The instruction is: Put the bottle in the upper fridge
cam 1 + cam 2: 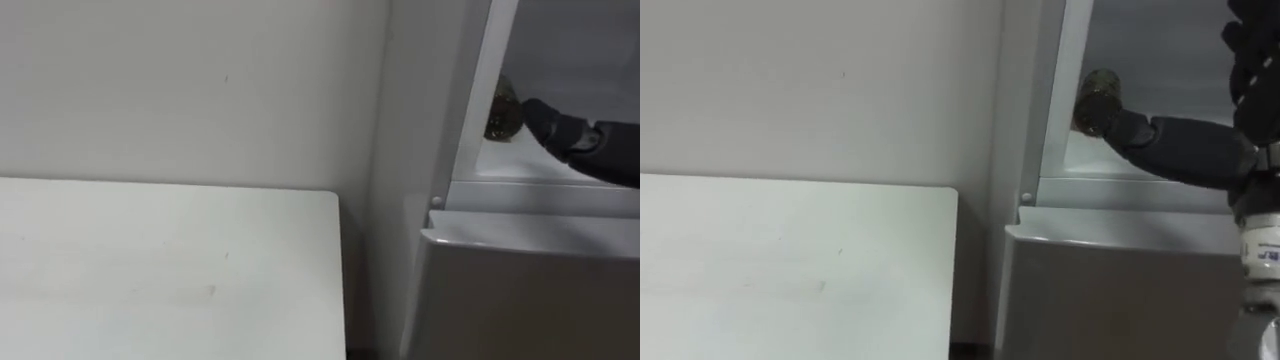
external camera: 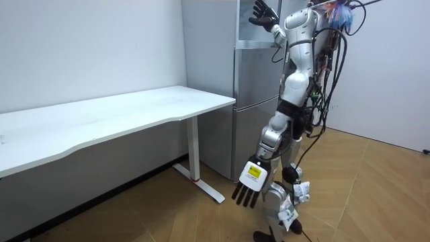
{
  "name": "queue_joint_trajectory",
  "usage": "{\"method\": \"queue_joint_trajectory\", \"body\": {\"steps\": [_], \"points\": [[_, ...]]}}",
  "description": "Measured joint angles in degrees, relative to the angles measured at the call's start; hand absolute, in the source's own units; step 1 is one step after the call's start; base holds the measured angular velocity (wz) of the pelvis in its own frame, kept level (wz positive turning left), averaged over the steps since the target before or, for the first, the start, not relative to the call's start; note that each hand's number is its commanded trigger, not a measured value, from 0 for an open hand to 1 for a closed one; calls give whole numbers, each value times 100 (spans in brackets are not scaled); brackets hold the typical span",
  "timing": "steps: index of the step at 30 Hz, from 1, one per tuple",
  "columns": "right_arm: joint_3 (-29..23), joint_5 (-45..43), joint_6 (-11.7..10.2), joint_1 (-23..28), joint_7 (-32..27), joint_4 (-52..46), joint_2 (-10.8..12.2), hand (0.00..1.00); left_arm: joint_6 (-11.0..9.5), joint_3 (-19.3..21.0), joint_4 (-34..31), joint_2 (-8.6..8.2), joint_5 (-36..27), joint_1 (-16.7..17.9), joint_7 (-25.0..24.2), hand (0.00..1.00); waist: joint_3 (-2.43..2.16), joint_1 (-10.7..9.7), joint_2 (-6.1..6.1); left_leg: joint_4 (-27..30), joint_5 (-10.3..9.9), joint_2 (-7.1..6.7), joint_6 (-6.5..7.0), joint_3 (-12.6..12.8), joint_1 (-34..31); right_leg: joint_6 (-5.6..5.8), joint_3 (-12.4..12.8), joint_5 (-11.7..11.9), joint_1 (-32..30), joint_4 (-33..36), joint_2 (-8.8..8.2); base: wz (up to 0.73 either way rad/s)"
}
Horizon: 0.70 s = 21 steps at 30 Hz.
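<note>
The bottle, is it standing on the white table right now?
No, the bottle sits inside the upper fridge, next to the right robot hand, not on the table.

fridge [image 1: 520,290]: upper compartment open | bottle [image 1: 501,112]: inside | right hand [image 1: 570,135]: tip beside bottle | table [image 1: 150,270]: lower left

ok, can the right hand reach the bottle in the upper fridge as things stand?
Likely yes: the right hand is inside the open upper fridge, one finger right beside the bottle, with nothing between them.
</note>
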Motion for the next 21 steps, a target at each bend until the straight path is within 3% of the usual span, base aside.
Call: {"method": "queue_joint_trajectory", "body": {"steps": [3, 8, 10, 12, 17, 21], "points": [[-1, -117, -15, 262, 49, -224, 179, 0, -135, -17, 54, -114, -4, -37, -6, 0, 7, 4, -7, -2, -1, 26, -1, 7, 69, 0, -1, 0, 70, -4, 3, 0], [-15, -33, -109, 570, 50, -641, 489, 0, -252, -152, 447, -147, -45, -94, 1, 0, 9, -117, 19, 1, -9, 52, -15, 29, 91, 0, -6, 0, 96, -8, 12, 0], [-19, -68, -306, 841, 62, -861, 622, 0, -288, -192, 621, -153, -7, -105, 21, 0, 32, -125, 86, -1, -41, 74, -27, 68, 127, -3, 42, 2, 91, 9, 32, -9], [-23, -173, -489, 1038, 102, -868, 745, 0, -302, -189, 687, -167, -1, -64, 84, 0, 18, -118, 115, 4, -62, 80, -29, 76, 151, -8, 119, 1, 91, -2, 51, -16], [-90, -910, -648, 1536, -16, -849, 1111, 0, -309, -187, 726, -272, 116, -21, 89, 0, -16, -136, 212, 80, -114, 83, -25, 241, 152, -12, 324, -2, 3, 107, 84, -17], [-90, -1508, -670, 1804, -267, -751, 1244, 0, -335, -310, 726, -267, 117, -16, 102, 0, 4, -275, 232, 95, -115, 85, -25, 293, 137, -16, 390, -2, -47, 172, 96, -10]]}}
